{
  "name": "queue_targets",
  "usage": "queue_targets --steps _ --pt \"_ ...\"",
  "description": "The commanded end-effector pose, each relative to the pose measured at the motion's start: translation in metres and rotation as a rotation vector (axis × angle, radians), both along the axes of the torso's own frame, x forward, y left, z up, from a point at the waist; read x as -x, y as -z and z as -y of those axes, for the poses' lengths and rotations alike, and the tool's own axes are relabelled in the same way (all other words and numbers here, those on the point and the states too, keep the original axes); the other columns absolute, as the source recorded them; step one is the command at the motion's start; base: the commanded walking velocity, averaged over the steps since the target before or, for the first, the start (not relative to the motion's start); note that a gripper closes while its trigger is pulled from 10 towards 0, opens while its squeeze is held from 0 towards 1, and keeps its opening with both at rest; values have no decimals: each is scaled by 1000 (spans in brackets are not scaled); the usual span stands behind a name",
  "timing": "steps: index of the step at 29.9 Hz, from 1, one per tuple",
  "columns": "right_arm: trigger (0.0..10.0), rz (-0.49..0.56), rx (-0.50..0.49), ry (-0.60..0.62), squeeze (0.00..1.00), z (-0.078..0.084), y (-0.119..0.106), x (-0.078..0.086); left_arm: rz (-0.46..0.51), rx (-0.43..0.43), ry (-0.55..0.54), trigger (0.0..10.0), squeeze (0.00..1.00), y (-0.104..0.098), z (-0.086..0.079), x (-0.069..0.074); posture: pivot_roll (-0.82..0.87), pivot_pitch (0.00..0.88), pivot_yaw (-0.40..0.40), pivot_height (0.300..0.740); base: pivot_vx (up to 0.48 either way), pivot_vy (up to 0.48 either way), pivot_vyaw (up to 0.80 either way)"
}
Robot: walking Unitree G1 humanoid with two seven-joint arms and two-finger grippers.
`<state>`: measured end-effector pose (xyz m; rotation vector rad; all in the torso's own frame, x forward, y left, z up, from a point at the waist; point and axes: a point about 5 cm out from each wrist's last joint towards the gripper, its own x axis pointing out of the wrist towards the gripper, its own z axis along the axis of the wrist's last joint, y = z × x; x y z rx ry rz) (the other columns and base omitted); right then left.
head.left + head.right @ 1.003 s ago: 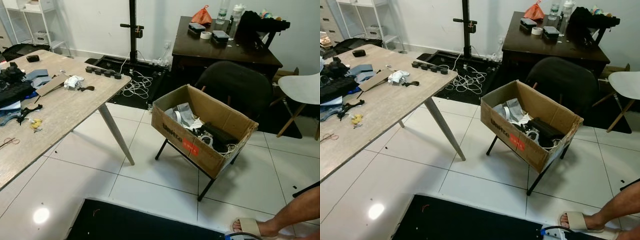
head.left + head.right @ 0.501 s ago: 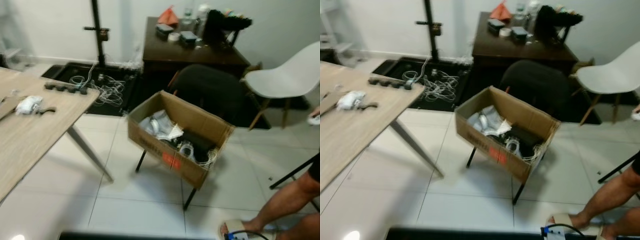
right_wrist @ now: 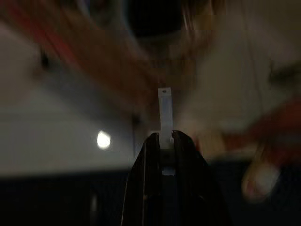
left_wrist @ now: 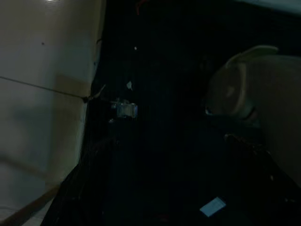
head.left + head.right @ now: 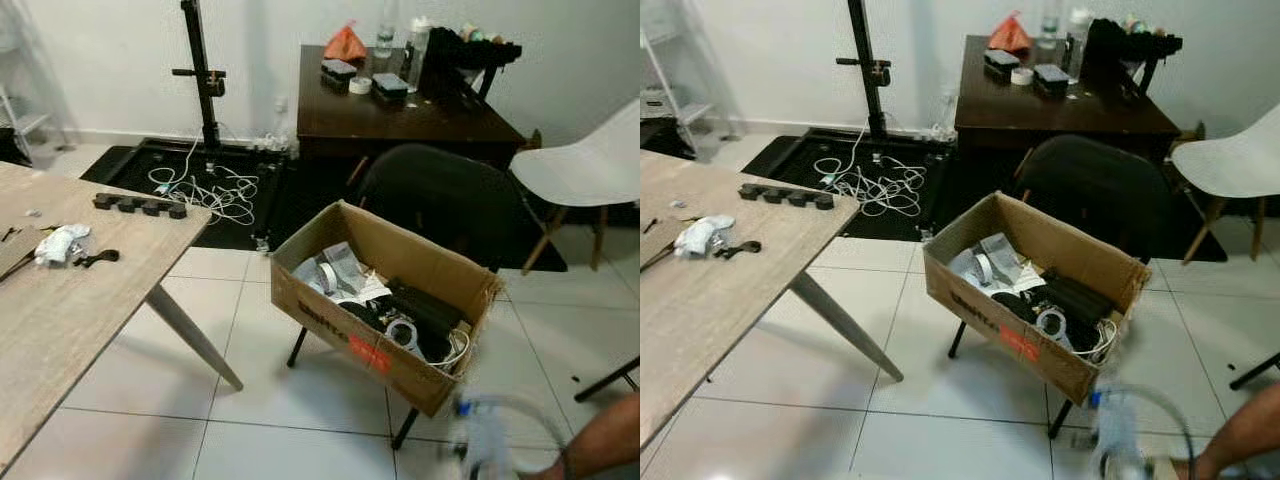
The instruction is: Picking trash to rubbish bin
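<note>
White-tiled room with white walls.
A dark wooden desk [image 5: 405, 105] stands against the wall; a white plastic chair [image 5: 585, 170] sits beside that desk.

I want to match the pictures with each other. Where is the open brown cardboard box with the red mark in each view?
Left eye view: the open brown cardboard box stands at the centre, slightly right.
Right eye view: the same box, at the centre.
Left wrist view: too dark to make it out.
Right wrist view: too blurred to tell.
Shared landmark: the black chair just behind the box in both eye views.
</note>
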<state>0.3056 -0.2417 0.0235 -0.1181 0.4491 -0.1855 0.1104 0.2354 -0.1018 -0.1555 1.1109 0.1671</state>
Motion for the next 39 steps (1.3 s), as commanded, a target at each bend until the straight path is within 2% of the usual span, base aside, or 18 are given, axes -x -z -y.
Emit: queue_targets --steps 1,2,3,5,7,8,12,19,27,34,35,36,39 --pt "10000 30 52 -7 0 3 -6 -3 -19 5 9 10000 0 2 4 4 -79 192 22 740 289 0 0" --pt "10000 30 52 -7 0 3 -6 -3 -19 5 9 10000 0 2 4 4 -79 192 22 740 289 0 0" --pt "10000 143 108 -9 0 9 -34 -21 -19 9 14 10000 0 3 8 3 -80 193 20 740 289 0 0" --pt "10000 227 139 -2 0 14 -57 -34 -19 10 17 10000 0 3 9 3 -80 194 19 740 285 0 0" --pt "10000 268 181 -3 0 18 -72 -41 -20 11 19 10000 0 3 10 4 -84 194 16 740 287 0 0" --pt "10000 268 181 -3 0 18 -72 -41 -20 11 19 10000 0 3 10 4 -84 194 16 740 285 0 0" --pt "10000 326 221 16 0 25 -91 -48 -27 12 22 10000 0 4 10 6 -85 195 11 740 289 0 -800" --pt "10000 331 223 18 0 24 -91 -48 -23 19 -10 10000 0 4 7 10 -85 196 11 740 163 0 -288" --pt "10000 336 183 -22 0 17 -87 -48 -11 21 -5 10000 0 3 9 5 -83 199 17 740 0 0 0" --pt "10000 350 127 -96 0 4 -85 -51 -12 33 10 10000 0 6 24 3 -80 200 22 740 0 0 0" --pt "10000 353 125 -101 302 4 -85 -51 -13 35 12 10000 0 7 26 4 -80 200 22 740 0 0 0" --pt "10000 353 128 -99 1000 4 -85 -50 -13 37 13 10000 0 7 29 4 -79 201 23 740 0 0 0" --pt "10000 353 135 -94 1000 6 -85 -50 -14 39 14 10000 0 7 30 4 -79 201 23 740 0 0 0"
